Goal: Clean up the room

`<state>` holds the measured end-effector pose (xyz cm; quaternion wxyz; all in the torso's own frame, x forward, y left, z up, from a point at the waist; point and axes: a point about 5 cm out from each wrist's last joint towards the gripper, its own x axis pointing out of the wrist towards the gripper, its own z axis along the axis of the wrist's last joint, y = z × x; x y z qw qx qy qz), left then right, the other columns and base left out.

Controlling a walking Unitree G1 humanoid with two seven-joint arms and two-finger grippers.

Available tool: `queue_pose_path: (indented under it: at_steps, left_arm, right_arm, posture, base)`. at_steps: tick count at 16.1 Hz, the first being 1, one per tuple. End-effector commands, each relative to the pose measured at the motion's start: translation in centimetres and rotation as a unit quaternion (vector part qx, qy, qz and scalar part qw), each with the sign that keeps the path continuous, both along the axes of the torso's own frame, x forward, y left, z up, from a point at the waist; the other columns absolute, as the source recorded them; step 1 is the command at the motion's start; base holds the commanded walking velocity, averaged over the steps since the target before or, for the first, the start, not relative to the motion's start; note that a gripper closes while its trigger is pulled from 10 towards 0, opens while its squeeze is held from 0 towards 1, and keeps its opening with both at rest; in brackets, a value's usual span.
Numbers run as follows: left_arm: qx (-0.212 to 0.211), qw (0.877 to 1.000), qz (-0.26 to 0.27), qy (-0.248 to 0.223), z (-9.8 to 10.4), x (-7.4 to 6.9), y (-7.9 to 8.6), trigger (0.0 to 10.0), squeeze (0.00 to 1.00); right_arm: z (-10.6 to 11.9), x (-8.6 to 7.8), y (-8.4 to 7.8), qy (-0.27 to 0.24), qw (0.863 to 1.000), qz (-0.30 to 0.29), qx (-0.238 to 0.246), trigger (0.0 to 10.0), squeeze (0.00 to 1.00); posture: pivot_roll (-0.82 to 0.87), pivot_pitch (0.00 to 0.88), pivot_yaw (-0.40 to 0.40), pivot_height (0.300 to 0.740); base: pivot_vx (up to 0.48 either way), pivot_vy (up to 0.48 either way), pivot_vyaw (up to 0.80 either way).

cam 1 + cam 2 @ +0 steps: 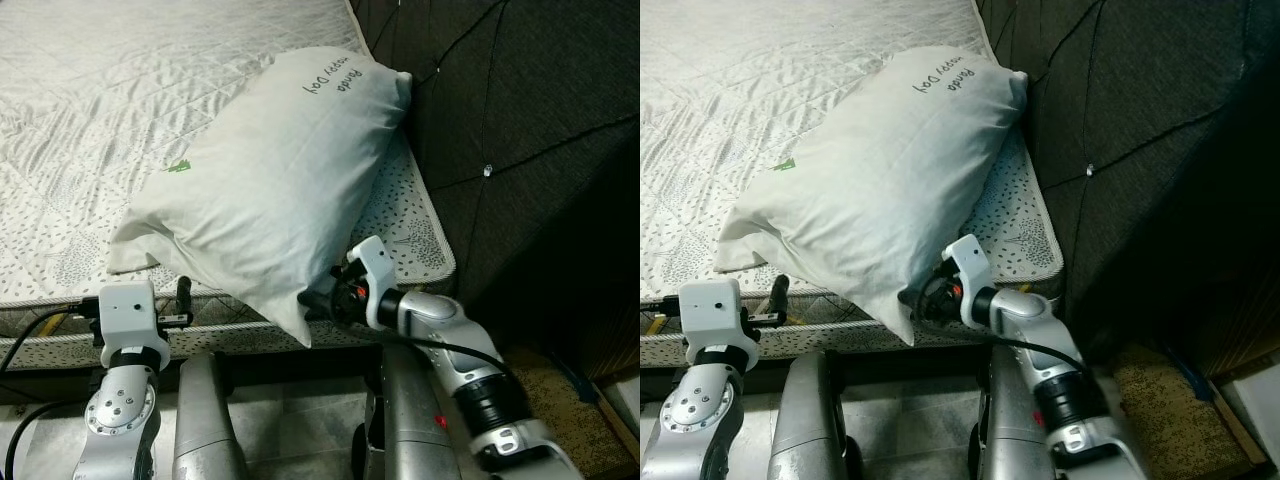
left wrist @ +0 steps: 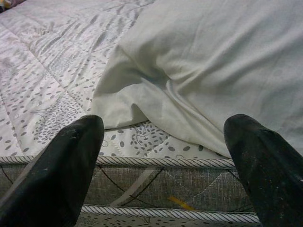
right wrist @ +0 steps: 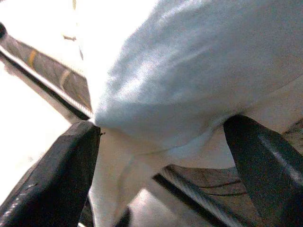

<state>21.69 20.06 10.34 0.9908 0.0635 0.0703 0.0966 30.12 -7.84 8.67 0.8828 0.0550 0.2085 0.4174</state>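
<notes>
A large white pillow (image 1: 270, 170) with printed lettering lies slanted on the bed (image 1: 80, 120), its top against the headboard and its lower corner hanging over the mattress edge. My right gripper (image 1: 318, 300) is at that lower corner, open, with the pillow's corner (image 3: 156, 118) between its spread fingers (image 3: 265, 165). My left gripper (image 2: 163, 161) is open at the mattress edge, just short of the pillow's left corner (image 2: 118, 104), with nothing between its fingers (image 2: 61, 165).
A dark tufted headboard (image 1: 520, 120) rises along the bed's right side. The mattress's piped edge (image 2: 156, 163) runs right before both grippers. Grey tiled floor (image 1: 290, 420) lies below, with a brown mat (image 1: 560, 390) to the right.
</notes>
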Motion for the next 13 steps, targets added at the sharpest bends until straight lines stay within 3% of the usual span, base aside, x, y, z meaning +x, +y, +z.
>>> queue_pose_path:
  at_steps: [1, 4, 9, 13]
  left_arm:
    - [-0.002, 1.0, -0.001, 0.001, -0.1, 0.1, 0.0, 10.0, 0.0]
    - [-0.003, 1.0, -0.003, 0.002, -0.2, 0.1, -0.1, 10.0, 0.0]
    - [-0.003, 1.0, -0.007, 0.001, -0.2, 0.4, -0.3, 10.0, 0.0]
    - [-0.004, 1.0, -0.007, -0.001, -0.1, 0.6, -0.4, 10.0, 0.0]
  right_arm:
    - [0.7, -0.1, 0.4, 0.006, 1.0, 0.006, 0.024, 10.0, 0.0]
    - [1.1, -0.9, 0.7, 0.019, 0.998, 0.039, 0.043, 10.0, 0.0]
    - [1.7, -0.9, 1.6, 0.031, 0.997, 0.022, 0.06, 10.0, 0.0]
    - [1.7, -0.7, 2.8, -0.004, 0.998, -0.053, 0.031, 10.0, 0.0]
  posture:
    - [0.09, 0.094, -0.01, 0.506]
    - [0.09, 0.093, -0.01, 0.506]
    - [0.09, 0.089, -0.011, 0.506]
    - [0.09, 0.087, -0.013, 0.506]
  base:
    - [0.0, 0.0, 0.0]
    - [0.0, 0.0, 0.0]
    - [0.0, 0.0, 0.0]
    - [0.0, 0.0, 0.0]
